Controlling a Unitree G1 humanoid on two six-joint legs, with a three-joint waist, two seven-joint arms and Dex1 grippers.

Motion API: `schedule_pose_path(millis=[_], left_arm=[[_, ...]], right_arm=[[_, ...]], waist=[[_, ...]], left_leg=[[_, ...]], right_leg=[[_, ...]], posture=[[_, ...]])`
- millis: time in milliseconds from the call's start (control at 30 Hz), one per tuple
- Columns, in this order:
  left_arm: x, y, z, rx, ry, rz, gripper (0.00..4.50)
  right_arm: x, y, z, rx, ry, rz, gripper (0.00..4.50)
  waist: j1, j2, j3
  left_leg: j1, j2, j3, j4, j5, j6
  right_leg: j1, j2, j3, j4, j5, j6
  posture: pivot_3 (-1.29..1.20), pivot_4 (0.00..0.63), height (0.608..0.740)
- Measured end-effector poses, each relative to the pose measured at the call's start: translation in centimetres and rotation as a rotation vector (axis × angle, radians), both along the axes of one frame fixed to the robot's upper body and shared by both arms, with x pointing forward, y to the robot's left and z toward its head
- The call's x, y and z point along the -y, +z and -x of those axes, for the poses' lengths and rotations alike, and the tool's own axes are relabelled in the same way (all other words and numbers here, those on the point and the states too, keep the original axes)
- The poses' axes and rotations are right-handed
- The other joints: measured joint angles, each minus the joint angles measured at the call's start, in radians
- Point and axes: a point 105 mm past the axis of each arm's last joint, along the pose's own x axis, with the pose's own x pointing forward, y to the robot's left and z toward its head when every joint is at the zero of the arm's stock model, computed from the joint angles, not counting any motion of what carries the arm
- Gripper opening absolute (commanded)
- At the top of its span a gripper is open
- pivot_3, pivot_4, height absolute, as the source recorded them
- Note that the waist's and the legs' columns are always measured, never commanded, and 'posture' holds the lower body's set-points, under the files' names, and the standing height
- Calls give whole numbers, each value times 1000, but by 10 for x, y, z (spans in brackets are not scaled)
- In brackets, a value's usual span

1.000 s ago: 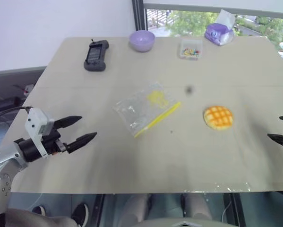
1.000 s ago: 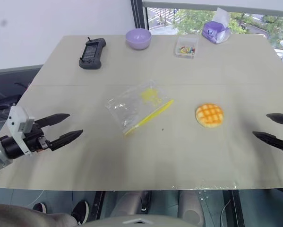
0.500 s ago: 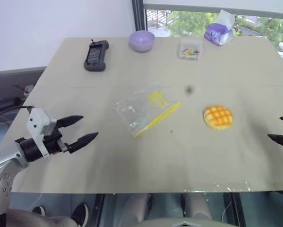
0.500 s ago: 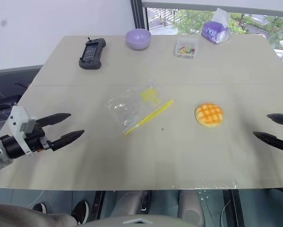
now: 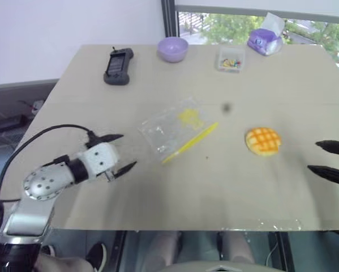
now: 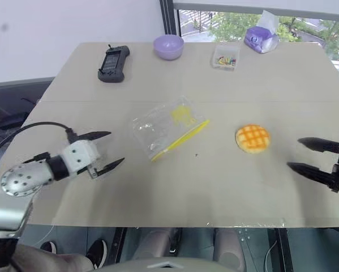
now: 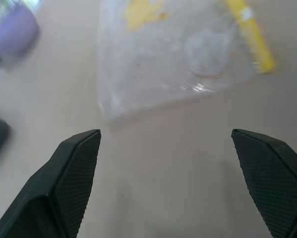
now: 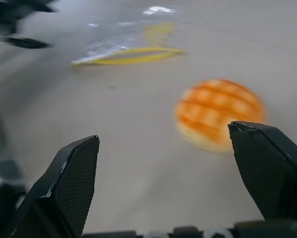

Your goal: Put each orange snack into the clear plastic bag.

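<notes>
Both grippers, left gripper (image 6: 105,150) and right gripper (image 6: 298,154), gape wide, empty; my head view adds a purple bowl (image 6: 168,46) beyond the clear plastic bag (image 6: 168,128), orange snack (image 6: 252,138) just right.

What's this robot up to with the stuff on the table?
It is getting ready to bag a snack. Its left gripper is open near the clear plastic bag, which lies flat on the table. Its right gripper is open beside the orange snack. Neither touches anything yet.
</notes>
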Motion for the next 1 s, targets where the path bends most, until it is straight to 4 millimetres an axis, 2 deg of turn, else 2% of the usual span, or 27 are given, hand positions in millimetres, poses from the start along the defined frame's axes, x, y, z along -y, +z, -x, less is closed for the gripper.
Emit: schedule_pose_path(millis=[133,267,333,400,567,800,867,933,967,1000], left_arm=[[4,5,-26,177,-35,-117,4462],[12,5,-41,281,-85,-217,4462],[15,-2,-44,285,-119,-257,4462],[19,-18,-44,252,-175,-305,4462],[20,-19,-46,268,-226,-356,4462],[43,-20,-75,388,-186,-320,4462],[51,-20,-83,422,-166,-306,3833],[52,-21,-85,427,-164,-309,3532],[54,-22,-86,431,-163,-314,3038],[59,-27,-90,435,-157,-314,2823]], right_arm=[[-15,14,11,45,72,-56,4500],[-23,21,12,86,86,-79,4500],[-22,21,11,90,72,-80,4500],[-21,21,9,93,57,-81,4500],[-19,21,8,101,30,-85,4500],[-16,23,3,142,-12,-80,4500],[-16,24,1,157,-14,-74,4500],[-17,24,1,156,-14,-72,4500],[-17,23,0,152,-11,-73,4500],[-16,21,-1,150,-20,-81,4500]], waist=[[4,0,0],[5,-1,0],[5,-1,0],[5,-1,0],[5,0,0],[17,0,-1],[14,-1,-2],[14,-1,-2],[13,-1,-2],[13,-1,-2]], left_leg=[[0,0,-1,1,0,0],[0,-2,0,5,0,0],[0,-3,0,6,0,0],[0,-6,0,7,0,0],[1,-6,-1,8,0,1],[2,-8,-3,12,0,1],[2,-8,-3,12,0,1],[2,-8,-3,12,0,1],[2,-8,-3,12,0,1],[2,-8,-3,12,0,1]], right_leg=[[0,0,0,1,0,1],[0,-1,0,5,1,1],[-1,-1,1,7,0,1],[-1,-1,1,9,0,1],[-1,-1,1,12,0,1],[3,-1,0,14,1,2],[2,-1,0,14,1,2],[2,-1,0,14,1,2],[2,-1,0,14,1,2],[2,-1,0,14,1,2]], posture=[[0,150,740],[0,150,740],[0,150,740],[0,150,740],[0,150,740],[0,150,740],[0,150,740],[0,150,740],[0,150,740],[0,150,740]])
